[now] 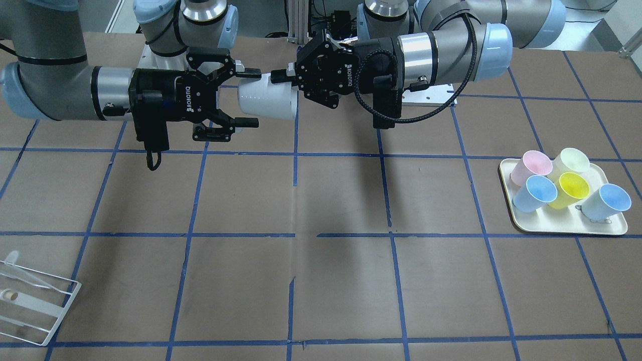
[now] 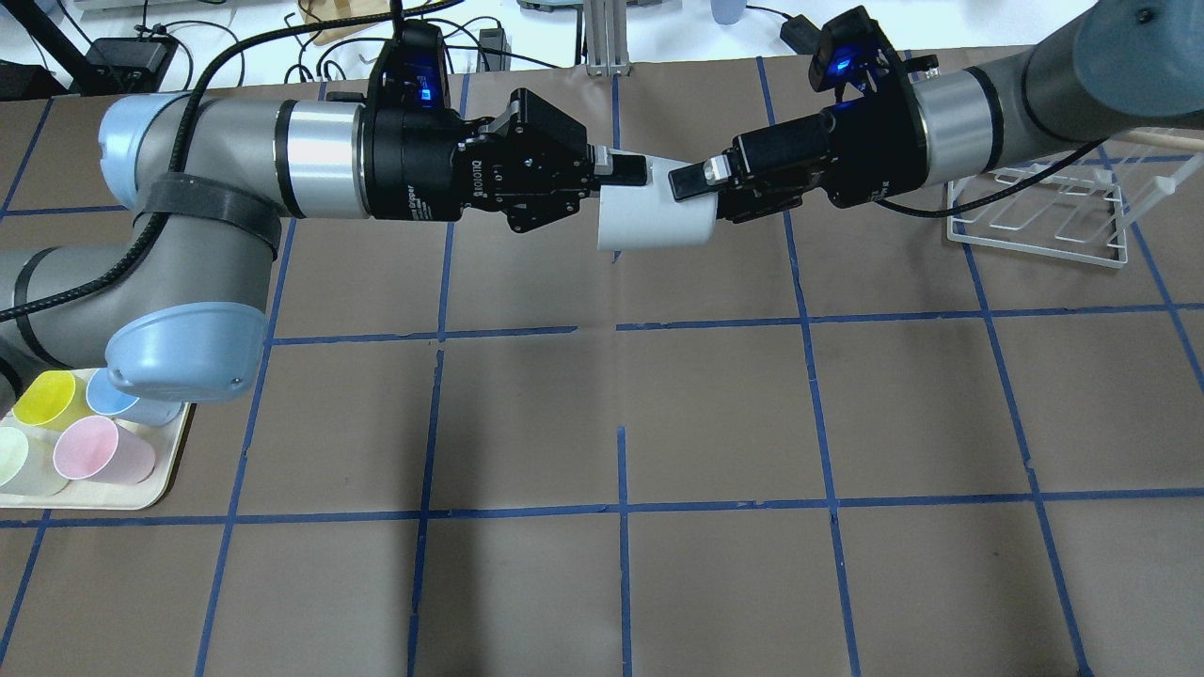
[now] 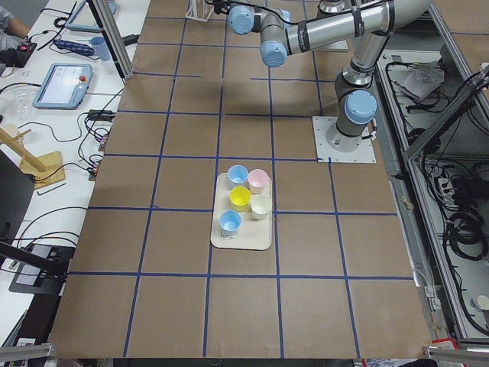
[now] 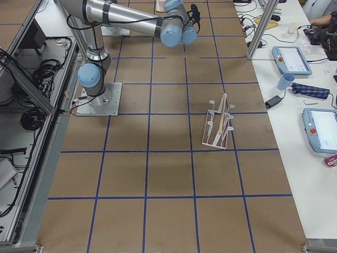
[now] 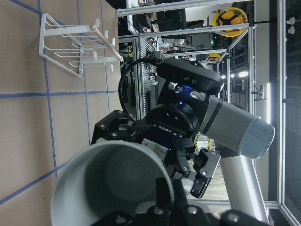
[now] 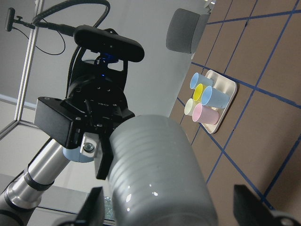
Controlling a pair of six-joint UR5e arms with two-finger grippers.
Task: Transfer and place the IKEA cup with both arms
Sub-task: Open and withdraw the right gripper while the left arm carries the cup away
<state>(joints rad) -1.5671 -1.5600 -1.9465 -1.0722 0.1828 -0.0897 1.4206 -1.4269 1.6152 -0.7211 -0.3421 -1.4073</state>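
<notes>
Your brown-paper table (image 2: 715,414), taped into blue squares, carries little. The left arm (image 2: 188,179) and the right arm (image 2: 1035,85) reach toward each other over the strip nearest the robot's base and meet near the middle. On the left arm's side sits a cream tray (image 1: 567,228) with five coloured cups (image 1: 572,189). On the right arm's side, well apart from everything else, stands a white wire rack (image 2: 1035,221).

The IKEA cup (image 1: 268,100) is not on the tray. It hangs in the air between the two wrists, clear of the table and lying on its side. Its long axis runs along the line from one gripper to the other, with the mouth toward the left arm and the narrow base toward the right arm.

The left gripper (image 2: 625,174) is clamped on the rim. In its wrist view you look straight into the open mouth, with one finger inside the wall. The right gripper (image 1: 249,97) is spread wide around the base end, with one finger either side of the cup. In its own wrist view there is a gap on at least one side, so it is not gripping.

This looks like the middle of the hand-over. The base still lies between the right fingers, which have just let go, so the next move should be backing the right gripper away, not closing. I would have the left gripper keep hold of the cup during that. The wall is finely ribbed and tapers toward the right gripper.
</notes>
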